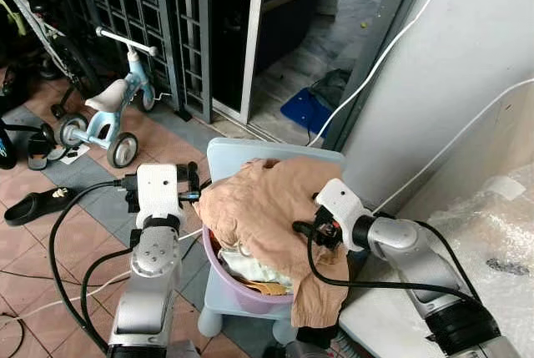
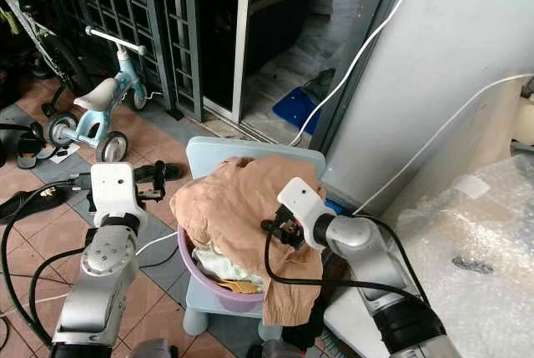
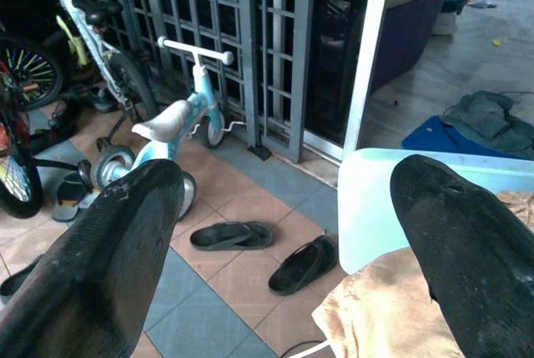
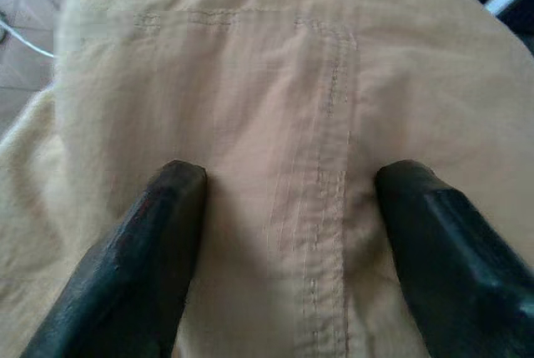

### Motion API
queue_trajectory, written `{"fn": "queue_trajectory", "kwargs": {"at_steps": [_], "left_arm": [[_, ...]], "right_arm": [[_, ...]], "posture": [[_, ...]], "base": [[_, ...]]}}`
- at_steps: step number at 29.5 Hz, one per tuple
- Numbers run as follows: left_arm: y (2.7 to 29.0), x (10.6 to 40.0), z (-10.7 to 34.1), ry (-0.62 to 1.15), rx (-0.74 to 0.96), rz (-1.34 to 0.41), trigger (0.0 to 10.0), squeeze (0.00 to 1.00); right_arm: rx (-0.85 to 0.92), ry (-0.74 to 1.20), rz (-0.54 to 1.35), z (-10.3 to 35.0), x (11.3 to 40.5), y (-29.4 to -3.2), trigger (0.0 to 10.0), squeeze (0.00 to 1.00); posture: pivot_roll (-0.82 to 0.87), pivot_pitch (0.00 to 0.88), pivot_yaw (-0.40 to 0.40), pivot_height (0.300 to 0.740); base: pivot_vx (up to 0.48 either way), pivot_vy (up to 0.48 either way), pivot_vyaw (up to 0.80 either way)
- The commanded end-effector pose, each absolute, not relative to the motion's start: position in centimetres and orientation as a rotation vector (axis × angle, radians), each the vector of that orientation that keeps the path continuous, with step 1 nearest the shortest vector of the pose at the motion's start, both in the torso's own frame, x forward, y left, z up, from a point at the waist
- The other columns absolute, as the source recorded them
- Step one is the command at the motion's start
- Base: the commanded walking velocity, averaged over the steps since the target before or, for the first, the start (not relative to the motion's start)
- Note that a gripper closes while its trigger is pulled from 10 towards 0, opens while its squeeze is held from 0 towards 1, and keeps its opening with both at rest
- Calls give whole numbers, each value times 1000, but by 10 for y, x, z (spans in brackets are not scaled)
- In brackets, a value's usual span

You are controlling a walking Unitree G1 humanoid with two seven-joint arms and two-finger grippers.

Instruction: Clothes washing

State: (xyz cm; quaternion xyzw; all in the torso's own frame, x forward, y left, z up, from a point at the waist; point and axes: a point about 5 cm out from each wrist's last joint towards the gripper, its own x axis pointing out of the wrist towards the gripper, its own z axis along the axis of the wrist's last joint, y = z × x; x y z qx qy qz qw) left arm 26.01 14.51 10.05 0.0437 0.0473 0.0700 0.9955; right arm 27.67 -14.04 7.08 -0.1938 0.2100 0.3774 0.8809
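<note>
A tan garment (image 1: 263, 204) is heaped over a purple basin (image 1: 242, 289) that stands on a light blue plastic chair (image 1: 229, 153). One end of it hangs down past the chair's front. White cloth (image 1: 250, 266) shows inside the basin under it. My left gripper (image 1: 193, 184) is open just beside the garment's left edge, with nothing between its fingers (image 3: 108, 266). My right gripper (image 1: 307, 229) is open and pressed onto the garment's right side. Its fingers (image 4: 142, 249) are spread with a stitched seam of the tan garment (image 4: 284, 124) flat between them.
A small blue balance bike (image 1: 108, 112) and dark sandals (image 1: 37, 204) sit on the tiled floor to the left. A metal grille gate (image 1: 142, 16) stands behind. A white wall (image 1: 467, 49) with cables and a bubble-wrapped surface (image 1: 476, 233) close off the right.
</note>
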Motion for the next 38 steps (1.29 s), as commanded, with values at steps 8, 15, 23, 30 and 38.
{"fn": "queue_trajectory", "kwargs": {"at_steps": [8, 15, 23, 30, 38], "left_arm": [[143, 261, 104, 82, 81, 137, 10000, 0], [144, 262, 104, 84, 78, 143, 10000, 0], [144, 262, 104, 84, 77, 146, 10000, 0], [144, 262, 104, 84, 75, 152, 10000, 0], [144, 262, 104, 83, 75, 155, 10000, 0]], "right_arm": [[-411, 425, 720, 76, 285, -151, 0, 0], [-407, 427, 717, 74, 285, -151, 0, 0], [-410, 420, 706, 75, 287, -152, 0, 0], [-398, 377, 692, 81, 292, -150, 0, 0], [-323, 302, 671, 92, 295, -147, 0, 0]], "posture": [[3, 0, -115, 740], [3, 0, -116, 740], [3, 0, -119, 740], [3, 0, -120, 740], [5, 0, -122, 740]], "base": [[0, 0, 0], [0, 0, 0], [0, 0, 0], [0, 0, 0], [0, 0, 0]]}}
